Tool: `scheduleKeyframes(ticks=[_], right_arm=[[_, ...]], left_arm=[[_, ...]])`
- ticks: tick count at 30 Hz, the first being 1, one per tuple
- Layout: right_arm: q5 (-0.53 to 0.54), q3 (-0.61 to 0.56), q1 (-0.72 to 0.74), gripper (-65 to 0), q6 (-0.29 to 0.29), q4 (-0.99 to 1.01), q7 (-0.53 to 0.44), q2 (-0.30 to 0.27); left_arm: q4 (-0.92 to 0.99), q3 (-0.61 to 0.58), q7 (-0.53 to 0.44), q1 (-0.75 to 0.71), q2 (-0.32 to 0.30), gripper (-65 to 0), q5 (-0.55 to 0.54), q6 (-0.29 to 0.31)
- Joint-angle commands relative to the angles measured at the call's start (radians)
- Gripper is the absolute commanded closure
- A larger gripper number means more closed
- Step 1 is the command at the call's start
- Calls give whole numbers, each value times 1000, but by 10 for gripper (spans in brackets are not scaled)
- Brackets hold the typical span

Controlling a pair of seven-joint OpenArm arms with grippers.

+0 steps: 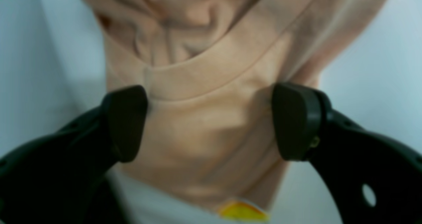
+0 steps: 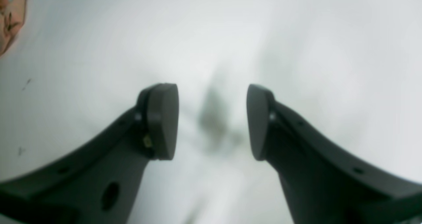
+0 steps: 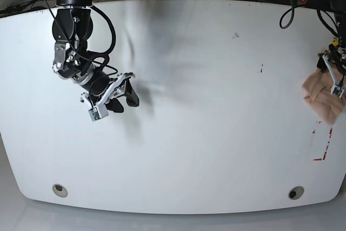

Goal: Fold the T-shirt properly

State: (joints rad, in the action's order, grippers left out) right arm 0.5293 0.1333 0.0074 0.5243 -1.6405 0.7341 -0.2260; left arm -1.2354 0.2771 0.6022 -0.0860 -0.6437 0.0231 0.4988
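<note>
**Bunched T-shirt at the desk's edge, both arms' jaws spread**

The white desk (image 3: 178,133) fills my base view, a broad rounded slab with a round fitting near each front corner, a few dark specks on its surface and red marks close to its edge on the base view's right. There are no containers on it that I can see; the only cloth is the T-shirt (image 3: 319,93), a peach bundle lying crumpled at that same edge, just above the red marks.

My right arm hangs over the desk well apart from the shirt, on the base view's left, casting a soft shadow beneath it. Its right gripper (image 2: 212,121) has the jaws spread, with nothing but bare white desk and a blurred dark shadow showing between them in the right wrist view. A sliver of peach fabric shows in that view's top left corner.

My left arm is only partly visible in the base view, at the shirt. From the left wrist camera, the left gripper (image 1: 209,121) has its jaws spread wide, one to each side of the T-shirt (image 1: 211,85). The ribbed collar curves across just beyond the jaws, with deep wrinkles bunched behind it. The picture is too soft for me to tell whether either jaw touches the cloth. A small yellow patch (image 1: 242,211) shows at the fabric's near edge.
</note>
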Motion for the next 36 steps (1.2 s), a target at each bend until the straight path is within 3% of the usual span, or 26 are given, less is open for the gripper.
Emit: scheduleKeyframes(ticks=[1,7,12,18,22,24,27,31,36], right_arm=[[15,4,-8,-306,1,-46,-25,-6],[15,4,-59,-306,1,-85,-26,-5],[13,4,-102,-306,1,-142,-26,17],[5,4,-148,-306,0,-175,-28,12],[-154,4,-174,-306,0,-195,-109,21],[-255,4,-180,-306,0,-192,-178,33],[-438,18,-198,-306,0,-180,-328,70],[-611,64,-226,-306,3,-145,-529,118],[-680,161,-280,-311,9,-88,-735,144]], left_arm=[[-8,100,-52,-73,-43,-560,5,44],[-17,212,-104,-165,-57,-560,2,62],[-88,377,-100,-165,-49,-556,-70,199],[-225,388,-67,-165,-24,-556,-176,199],[-314,359,-120,-159,52,-556,-190,199],[-346,305,-175,-157,97,-556,-190,142],[-384,150,-298,-137,163,-560,-193,-7],[-406,-3,-437,-140,256,-560,-180,-133],[-430,-120,-578,-206,379,-560,-62,-288]])
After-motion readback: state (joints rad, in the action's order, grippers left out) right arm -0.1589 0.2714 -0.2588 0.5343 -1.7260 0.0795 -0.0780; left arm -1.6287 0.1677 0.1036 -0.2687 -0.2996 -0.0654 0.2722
